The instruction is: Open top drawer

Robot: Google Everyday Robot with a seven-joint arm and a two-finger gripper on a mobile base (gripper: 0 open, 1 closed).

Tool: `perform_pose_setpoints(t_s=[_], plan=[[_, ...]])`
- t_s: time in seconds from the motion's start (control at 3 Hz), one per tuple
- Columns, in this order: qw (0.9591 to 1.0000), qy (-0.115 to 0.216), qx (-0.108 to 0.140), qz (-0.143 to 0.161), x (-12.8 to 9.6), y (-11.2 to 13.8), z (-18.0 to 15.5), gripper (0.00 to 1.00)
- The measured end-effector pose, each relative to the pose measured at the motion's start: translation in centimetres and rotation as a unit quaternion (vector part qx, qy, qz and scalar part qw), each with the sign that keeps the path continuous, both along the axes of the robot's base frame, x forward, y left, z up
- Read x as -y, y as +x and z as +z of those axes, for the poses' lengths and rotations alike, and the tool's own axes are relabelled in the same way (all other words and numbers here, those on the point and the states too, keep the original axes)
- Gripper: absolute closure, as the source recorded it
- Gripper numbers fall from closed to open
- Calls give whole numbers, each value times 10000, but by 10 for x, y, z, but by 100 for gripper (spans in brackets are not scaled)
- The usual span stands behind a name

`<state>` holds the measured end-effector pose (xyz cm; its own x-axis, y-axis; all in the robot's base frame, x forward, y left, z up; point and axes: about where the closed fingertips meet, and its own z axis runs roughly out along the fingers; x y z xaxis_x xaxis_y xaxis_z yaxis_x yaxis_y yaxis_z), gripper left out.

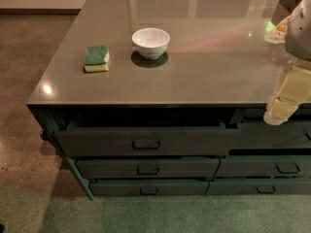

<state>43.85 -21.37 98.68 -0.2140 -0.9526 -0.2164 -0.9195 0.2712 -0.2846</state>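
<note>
**Opening the top drawer: front a little forward, most of the travel left**

I read the top drawer (146, 141) as the widest, tallest-fronted one, directly beneath the counter top (209, 76), with its small dark loop pull (146, 143) at the centre of the front. A dark gap shows above the front, and the front seems to stand slightly proud of the cabinet. I judge it to be cracked open at most. None of its interior is visible, so nearly the whole pull-out remains to be done.

The gripper (276, 114) hangs well to the right of the top drawer, at the counter's front edge and just above the narrower drawers of the neighbouring stack (272, 136). It touches neither the top drawer nor its pull. The gripper is open. My judgement is that it must cross leftward and descend to the pull before any hauling can begin.

Below the top drawer lie two lower-fronted drawers (148, 168) with similar pulls, easily mistaken for the target. Above the top drawer, on the counter, stand a white bowl (151, 42) and, to its left, a green-and-yellow sponge (96, 58). Both sit well back from the edge and out of the drawer's path. In front of the top drawer I see only bare floor (160, 212), with nothing blocking its outward travel.
</note>
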Motion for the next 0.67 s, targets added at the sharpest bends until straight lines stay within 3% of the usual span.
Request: perform_pose_setpoints(t_s=[0.33, 0.67], plan=[[10000, 30, 23, 74, -2, -3, -9, 0], [9998, 151, -84, 111, 2, -16, -52, 0]])
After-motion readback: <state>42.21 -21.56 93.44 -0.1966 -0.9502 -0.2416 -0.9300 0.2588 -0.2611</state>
